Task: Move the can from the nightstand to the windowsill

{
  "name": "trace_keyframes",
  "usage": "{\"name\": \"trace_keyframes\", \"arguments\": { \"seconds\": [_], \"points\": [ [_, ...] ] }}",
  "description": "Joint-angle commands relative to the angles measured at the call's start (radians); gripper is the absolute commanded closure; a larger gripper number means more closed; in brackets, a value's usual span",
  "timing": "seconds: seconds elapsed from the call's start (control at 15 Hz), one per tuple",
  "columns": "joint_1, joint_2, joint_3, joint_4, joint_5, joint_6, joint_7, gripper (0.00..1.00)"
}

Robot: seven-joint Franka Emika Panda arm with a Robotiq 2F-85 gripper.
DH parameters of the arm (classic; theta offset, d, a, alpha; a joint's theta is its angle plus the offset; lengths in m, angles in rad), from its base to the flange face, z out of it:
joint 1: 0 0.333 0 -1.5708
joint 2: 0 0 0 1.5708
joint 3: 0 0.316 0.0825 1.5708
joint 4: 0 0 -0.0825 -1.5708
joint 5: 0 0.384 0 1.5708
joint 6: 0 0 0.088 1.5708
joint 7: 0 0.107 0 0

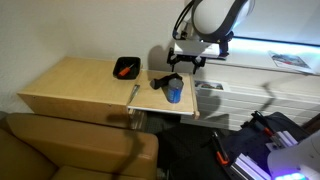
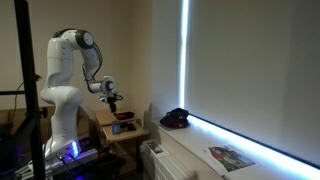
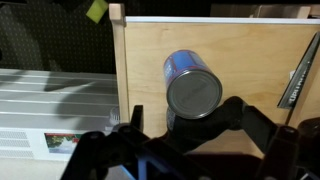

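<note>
Beige wall (image 1: 60, 25), brown leather seat (image 1: 70, 150), drawn blind (image 2: 250, 60) w/ bright light strips at edges

The nightstand (image 1: 72, 86) carries the can (image 1: 175, 93) and a black tray (image 1: 126, 67).

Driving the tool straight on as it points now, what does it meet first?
Likely the top of the can, centred ahead of the open tool in wrist view; depth unclear.

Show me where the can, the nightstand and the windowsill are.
Can (image 3: 193, 95): wrist view, on its silver top.
Nightstand (image 1: 80, 85): in an exterior view, on its bare wooden top.
Windowsill (image 2: 197, 140): in an exterior view, on the bare white ledge.
</note>
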Motion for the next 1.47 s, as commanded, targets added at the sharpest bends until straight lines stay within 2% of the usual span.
{"name": "trace_keyframes", "arguments": {
  "seconds": [0.0, 0.13, 0.33, 0.6, 0.67, 0.8, 1.0, 1.07, 1.33, 1.4],
  "points": [
    [0.023, 0.000, -0.025, 0.004, 0.008, -0.002, -0.005, 0.00],
    [0.029, 0.062, -0.026, 0.033, -0.006, -0.016, 0.010, 0.00],
    [0.060, 0.180, -0.053, 0.091, -0.054, 0.047, 0.146, 0.00],
    [0.170, 0.297, -0.159, 0.207, -0.138, 0.043, 0.295, 0.00],
    [0.193, 0.308, -0.188, 0.202, -0.154, 0.052, 0.324, 0.00],
    [0.220, 0.336, -0.216, 0.199, -0.141, 0.045, 0.347, 0.00],
    [0.203, 0.382, -0.179, 0.197, -0.035, 0.021, 0.292, 0.00],
    [0.225, 0.354, -0.209, 0.187, -0.062, 0.038, 0.303, 0.00],
    [0.233, 0.362, -0.213, 0.189, -0.054, 0.040, 0.302, 0.00],
    [0.251, 0.375, -0.237, 0.188, -0.079, 0.044, 0.328, 0.00]
  ]
}}
